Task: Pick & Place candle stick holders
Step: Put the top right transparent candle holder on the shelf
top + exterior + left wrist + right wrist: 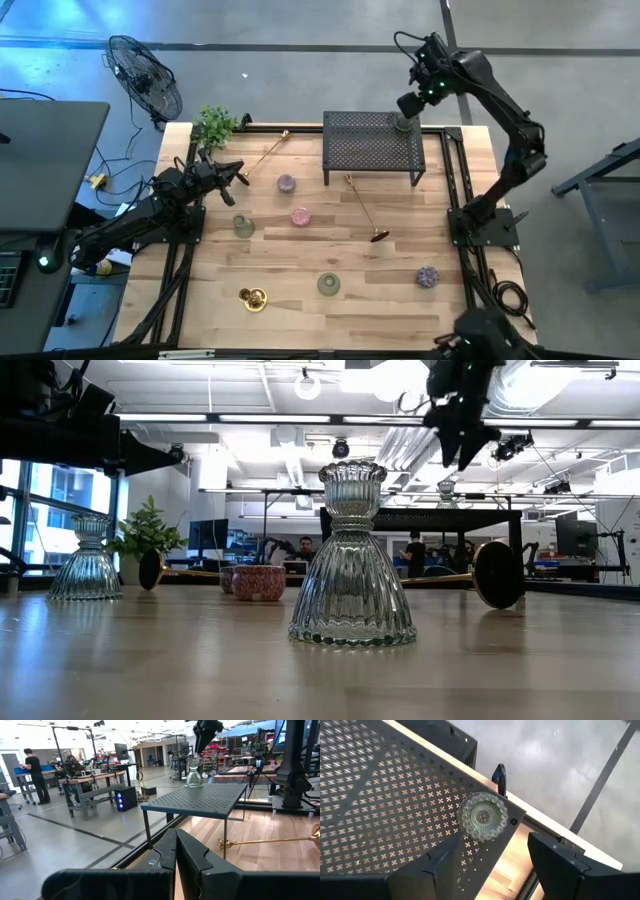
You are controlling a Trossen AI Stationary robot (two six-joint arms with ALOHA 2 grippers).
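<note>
The right hand (pixel 408 104) hangs above the far right corner of the black mesh rack (pixel 372 145), at about one o'clock on the desk (pixel 320 300) in the high view. Its fingers (pixel 570 865) are spread apart and released, holding nothing. Just below them a clear glass candle holder (pixel 483 816) stands upright on that corner of the rack; in the high view the hand partly hides it.

The left hand (pixel 236 176) rests at about ten o'clock, near the small potted plant (pixel 215 124), its fingers (pixel 192 857) clenched together on nothing.

The other candle stick holders are on the desk. One tall brass stick (pixel 266 152) lies on its side at eleven o'clock, and a second brass stick (pixel 364 210) lies near the centre, its far end running under the rack's front edge. Two pink holders (pixel 286 184) (pixel 300 216) sit left of centre, with a grey-green glass cup (pixel 244 226) beside them at nine o'clock. Another grey-green cup (pixel 329 285) stands at six o'clock, a short gold holder (pixel 252 297) at seven and a purple cup (pixel 428 277) at four. Whether the gold piece is upright or tipped is hard to make out.

In the low view a ribbed glass holder (pixel 352 560) fills the foreground and blocks much of the desk behind it.
</note>
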